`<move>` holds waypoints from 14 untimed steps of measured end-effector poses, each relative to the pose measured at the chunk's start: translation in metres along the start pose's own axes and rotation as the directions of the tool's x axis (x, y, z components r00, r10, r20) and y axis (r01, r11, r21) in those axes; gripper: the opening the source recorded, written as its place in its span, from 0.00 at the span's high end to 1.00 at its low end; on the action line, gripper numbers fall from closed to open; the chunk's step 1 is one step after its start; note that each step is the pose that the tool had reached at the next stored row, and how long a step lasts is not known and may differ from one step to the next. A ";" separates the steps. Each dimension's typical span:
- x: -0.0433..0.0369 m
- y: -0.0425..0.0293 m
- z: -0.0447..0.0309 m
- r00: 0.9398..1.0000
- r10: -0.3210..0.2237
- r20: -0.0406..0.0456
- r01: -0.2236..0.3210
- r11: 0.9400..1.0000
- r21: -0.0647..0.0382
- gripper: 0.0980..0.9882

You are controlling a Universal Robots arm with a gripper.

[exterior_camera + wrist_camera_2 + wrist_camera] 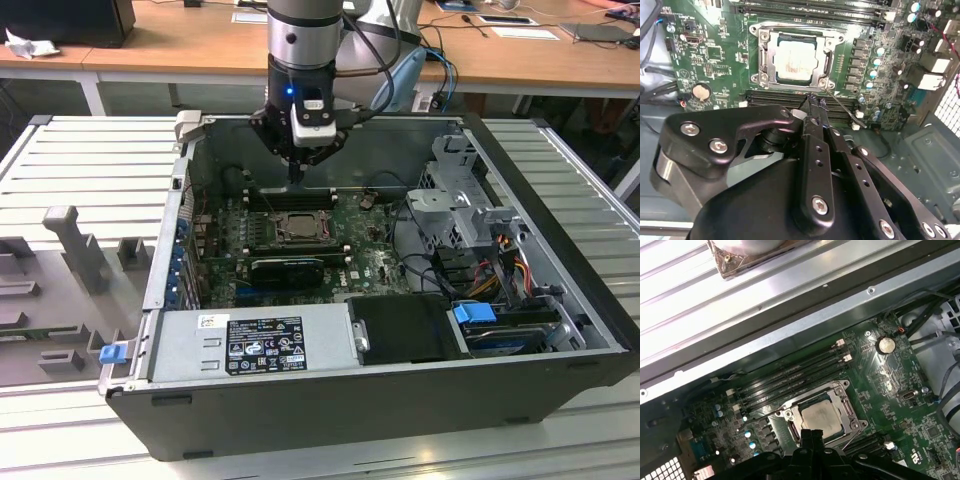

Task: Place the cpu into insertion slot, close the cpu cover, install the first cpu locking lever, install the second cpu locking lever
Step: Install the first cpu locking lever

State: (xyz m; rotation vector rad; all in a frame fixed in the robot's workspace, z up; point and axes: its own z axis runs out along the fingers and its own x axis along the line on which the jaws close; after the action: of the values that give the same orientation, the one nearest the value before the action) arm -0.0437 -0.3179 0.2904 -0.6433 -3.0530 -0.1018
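The cpu [795, 60] lies flat in the insertion slot [756, 79], its pale metal face up. It also shows in the first wrist view as the cpu [819, 415]. The cpu cover [765, 57] lies down over it as a silvery frame around the chip. My gripper [815, 102] is shut with nothing between its fingers. Its tips hover just beside the slot's edge, over the memory slots. A thin metal lever rod [844, 107] runs out from the slot's corner close to the tips. In the exterior view the gripper [297, 172] hangs a little above and behind the slot [297, 226].
Everything sits inside an open computer case [560, 250]. Long memory slots [790, 377] flank the socket. A black ribbed card [287, 268] lies in front of it, with a power supply [250, 345] beyond. A drive cage [460, 195] and cables [420, 240] stand at the exterior view's right.
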 end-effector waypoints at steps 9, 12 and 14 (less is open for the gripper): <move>0.0000 0.0000 0.0000 0.998 -0.069 -0.004 0.069 0.998 0.002 0.99; 0.0000 0.0000 0.0000 0.996 -0.091 -0.005 0.091 0.996 0.003 0.99; 0.0000 0.0000 0.0000 0.994 -0.113 -0.007 0.113 0.994 0.003 0.99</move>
State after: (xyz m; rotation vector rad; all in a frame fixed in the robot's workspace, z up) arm -0.0437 -0.3179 0.2904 -0.4680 -3.0811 -0.0996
